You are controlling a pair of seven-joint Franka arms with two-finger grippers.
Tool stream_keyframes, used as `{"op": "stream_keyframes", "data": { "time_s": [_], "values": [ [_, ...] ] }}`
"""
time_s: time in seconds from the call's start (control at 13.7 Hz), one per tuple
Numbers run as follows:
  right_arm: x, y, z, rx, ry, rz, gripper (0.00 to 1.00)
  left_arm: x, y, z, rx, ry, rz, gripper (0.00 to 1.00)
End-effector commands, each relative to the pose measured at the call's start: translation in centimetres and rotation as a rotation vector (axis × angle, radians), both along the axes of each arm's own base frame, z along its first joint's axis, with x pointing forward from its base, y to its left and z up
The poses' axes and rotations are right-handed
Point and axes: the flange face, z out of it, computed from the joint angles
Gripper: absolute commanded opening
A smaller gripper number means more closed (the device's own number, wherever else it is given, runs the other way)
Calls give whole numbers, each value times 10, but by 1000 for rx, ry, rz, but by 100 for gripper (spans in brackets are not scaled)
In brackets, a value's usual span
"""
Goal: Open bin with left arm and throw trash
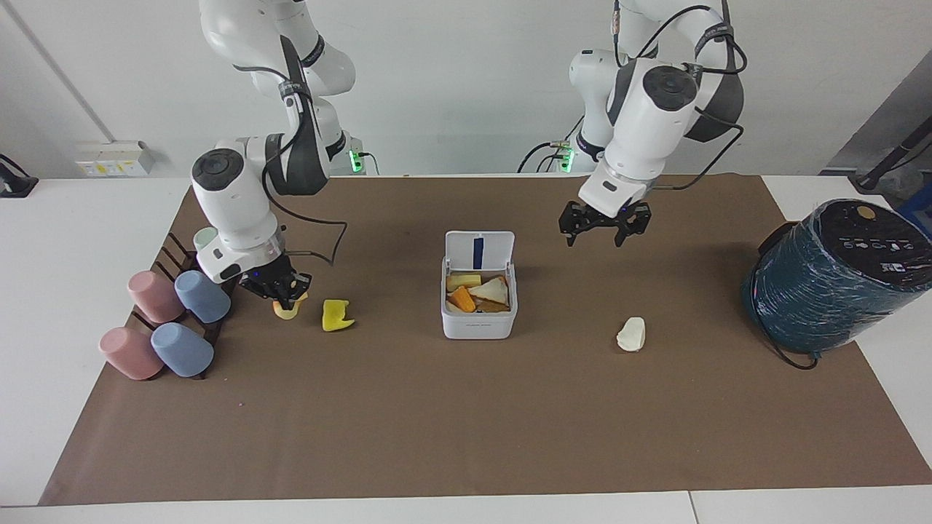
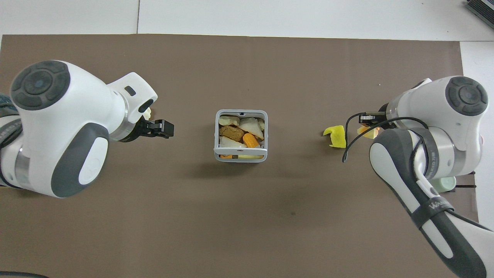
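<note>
The bin [image 1: 478,320] was seen mid-mat, lid up. The wedge [image 1: 287,310] was pinched in the shut right gripper [image 1: 283,294], beside the yellow piece [image 1: 336,315]. The left gripper [image 1: 603,227] hung open, empty, over bare mat.

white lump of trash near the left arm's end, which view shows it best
The facing view: the small white lump of trash lies whole and unobstructed on the brown mat, toward the left arm's end from the open white square plastic bin. In the overhead view the left arm covers it, leaving only a pale sliver.
</note>
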Motion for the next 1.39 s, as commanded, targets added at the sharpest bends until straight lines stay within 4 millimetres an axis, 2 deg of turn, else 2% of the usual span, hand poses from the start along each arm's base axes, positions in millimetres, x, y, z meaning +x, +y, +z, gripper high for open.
{"op": "stream_keyframes", "data": {
  "time_s": [0.0,0.15,0.29,0.37,0.59,0.73,0.88,0.95,1.1,1.17,1.24,1.32],
  "values": [
    [10,60,39,36,-47,-77,0,19,48,-1,1,-77,-17,100],
    [15,101,58,78,-98,-110,0,30,84,-2,3,-108,-23,100],
    [21,134,74,215,-113,-168,0,42,93,-4,-1,-186,-35,100],
    [22,145,75,282,-109,-204,0,53,103,-15,-3,-219,-14,100],
    [20,196,64,427,-117,-298,0,69,116,-52,-1,-282,-9,100],
    [10,242,47,478,-104,-337,0,72,121,-76,1,-296,-5,100],
    [4,252,37,473,-82,-343,0,75,115,-111,3,-274,-16,100],
    [0,260,29,462,-62,-333,0,72,112,-125,4,-290,-25,100],
    [-7,263,25,450,-32,-327,0,65,105,-152,0,-326,-35,100],
    [-8,263,24,451,-20,-329,5,66,99,-166,-1,-327,-43,100],
    [-9,263,25,461,-14,-336,22,66,93,-184,-1,-317,-52,100],
    [-9,264,25,462,-13,-337,64,68,92,-192,-2,-327,-50,100]
  ]
}}
